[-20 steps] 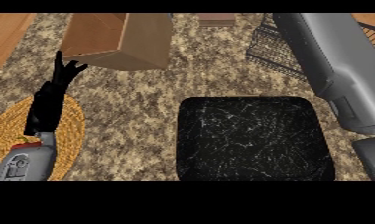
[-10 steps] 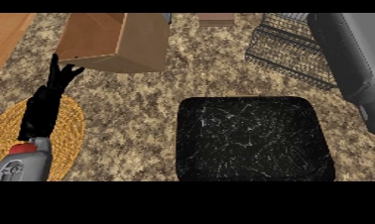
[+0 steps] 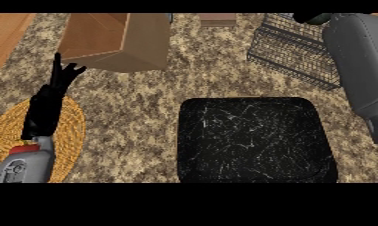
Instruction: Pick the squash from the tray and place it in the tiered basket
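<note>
The black tray (image 3: pixel 255 142) lies at the lower middle with nothing in it. The wire tiered basket (image 3: pixel 291 52) stands at the upper right. My grey right forearm (image 3: pixel 354 65) runs up the right edge, across the basket's right side. Only a black patch of my right hand (image 3: pixel 304 18) shows at the top edge, above the basket's far corner, curled round a dull green bit that looks like the squash (image 3: pixel 319 19). The rest of the squash is hidden. My left hand (image 3: pixel 46 105) rests open at the left, fingers up.
An open wooden box (image 3: pixel 118 40) lies on its side at the upper left. A round woven mat (image 3: pixel 70 137) lies under my left forearm. A small brown block (image 3: pixel 218 19) sits at the back edge. The counter is speckled stone.
My right forearm has swung right and away from the tray, uncovering more of the basket. The hand now sits at the basket's far corner. My left hand has barely moved.
</note>
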Robot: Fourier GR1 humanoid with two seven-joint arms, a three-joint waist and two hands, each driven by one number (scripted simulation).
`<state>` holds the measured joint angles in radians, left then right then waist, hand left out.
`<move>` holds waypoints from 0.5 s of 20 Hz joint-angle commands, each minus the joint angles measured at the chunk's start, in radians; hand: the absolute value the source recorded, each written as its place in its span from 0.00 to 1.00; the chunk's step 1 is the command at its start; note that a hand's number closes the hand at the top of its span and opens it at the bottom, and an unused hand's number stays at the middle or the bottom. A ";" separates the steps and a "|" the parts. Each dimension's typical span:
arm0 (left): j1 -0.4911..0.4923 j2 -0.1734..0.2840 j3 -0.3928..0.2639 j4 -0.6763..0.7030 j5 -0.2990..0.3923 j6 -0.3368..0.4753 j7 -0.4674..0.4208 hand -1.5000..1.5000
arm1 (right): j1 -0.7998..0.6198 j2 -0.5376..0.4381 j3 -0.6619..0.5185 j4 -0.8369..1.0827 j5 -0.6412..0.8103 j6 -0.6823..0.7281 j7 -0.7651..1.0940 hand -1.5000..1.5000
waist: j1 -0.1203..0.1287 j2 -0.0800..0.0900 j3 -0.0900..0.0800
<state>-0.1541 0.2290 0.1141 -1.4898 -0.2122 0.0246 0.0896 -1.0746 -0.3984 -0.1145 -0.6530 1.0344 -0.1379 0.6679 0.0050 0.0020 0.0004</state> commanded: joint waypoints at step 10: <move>0.032 0.010 0.016 -0.029 0.008 -0.022 -0.002 0.50 | 0.108 0.038 -0.110 -0.110 -0.111 -0.226 -0.081 0.00 | 0.006 -0.002 0.000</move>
<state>-0.1565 0.2314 0.1245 -1.4787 -0.2139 0.0166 0.0796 -0.9904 -0.3644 -0.2022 -0.7266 0.9418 -0.2822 0.6187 0.0057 0.0016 0.0001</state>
